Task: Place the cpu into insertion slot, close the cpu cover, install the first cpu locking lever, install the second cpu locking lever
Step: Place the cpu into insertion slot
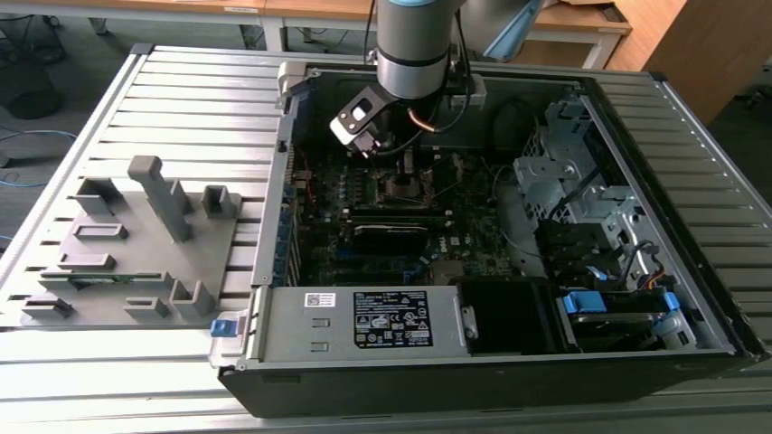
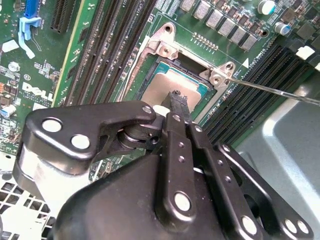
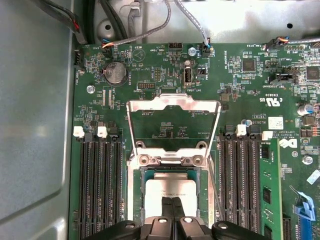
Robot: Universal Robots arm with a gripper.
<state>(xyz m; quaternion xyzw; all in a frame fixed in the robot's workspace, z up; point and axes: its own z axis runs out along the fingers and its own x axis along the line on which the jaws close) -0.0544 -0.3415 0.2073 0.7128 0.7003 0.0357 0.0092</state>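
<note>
The cpu (image 3: 156,196) lies inside the open computer case (image 1: 693,181), on the green motherboard (image 3: 240,95), seated flat in the insertion slot (image 3: 135,197). The cpu cover (image 3: 174,104) stands swung up from the slot's far end, well apart from the chip. The gripper (image 3: 172,201) has its jaws together, with the tips directly over the cpu's silvery top. Whether they touch it cannot be told.

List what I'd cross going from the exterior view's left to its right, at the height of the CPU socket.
Grey fixture tray → case's left wall → insertion slot → silver drive cage → case's right wall.
</note>
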